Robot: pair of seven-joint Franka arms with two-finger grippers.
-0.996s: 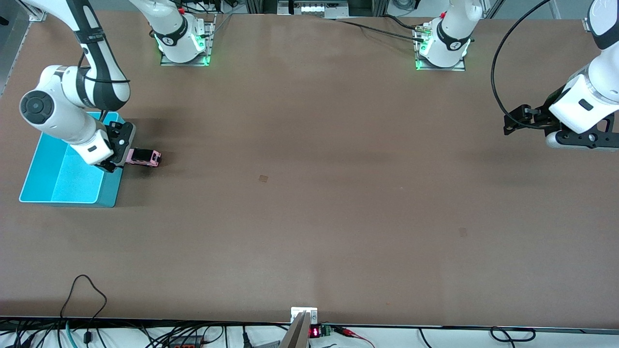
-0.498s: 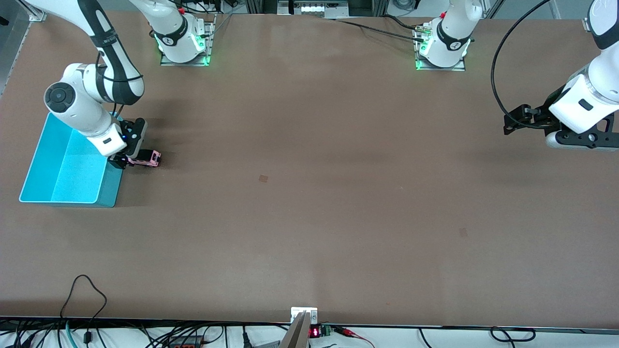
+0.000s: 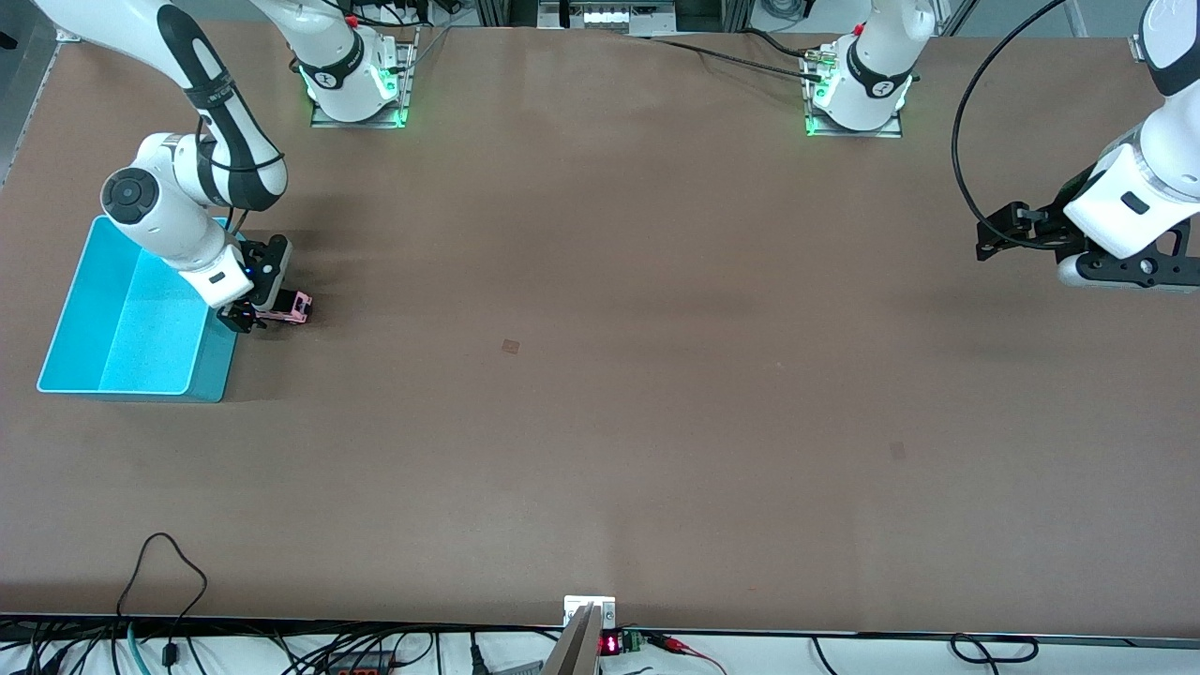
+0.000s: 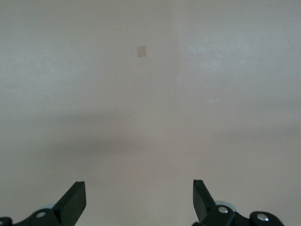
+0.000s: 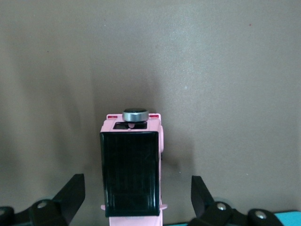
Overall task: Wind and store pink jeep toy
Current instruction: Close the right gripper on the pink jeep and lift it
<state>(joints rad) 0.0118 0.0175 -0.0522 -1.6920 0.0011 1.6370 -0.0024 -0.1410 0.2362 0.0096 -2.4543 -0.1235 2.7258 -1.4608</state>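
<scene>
Right now the right gripper (image 3: pixel 255 309) sits low at the toy car (image 3: pixel 288 307), which stands on the table (image 3: pixel 600 375) just beside the turquoise bin (image 3: pixel 214 375), at the right arm's end. From the front camera the gripper body hides most of the car; only its pink end pokes out. The right wrist view fills that in: the car (image 5: pixel 131 174) is between the two black fingers (image 5: pixel 70 195), which are spread wide with clear gaps on both sides, touching nothing. Same view shows the glossy black rectangular roof panel, smooth pink plastic body, and a small round disc with a silver rim (image 5: pixel 135 114) at one end, plus a sliver of turquoise in the corner. Wheels not visible there.

Bin is a rectangular plastic tub, thin walls, open top. Table surface is matte brown, flat, with a small darker square patch (image 3: pixel 510 346) near the middle.

Left gripper (image 3: pixel 1005 232) waits over the left arm's end of the table, well apart from the car. Its wrist view shows black pointed fingers (image 4: pixel 74 201) wide apart, nothing held, only bare tabletop and one small square patch (image 4: pixel 141 51).
</scene>
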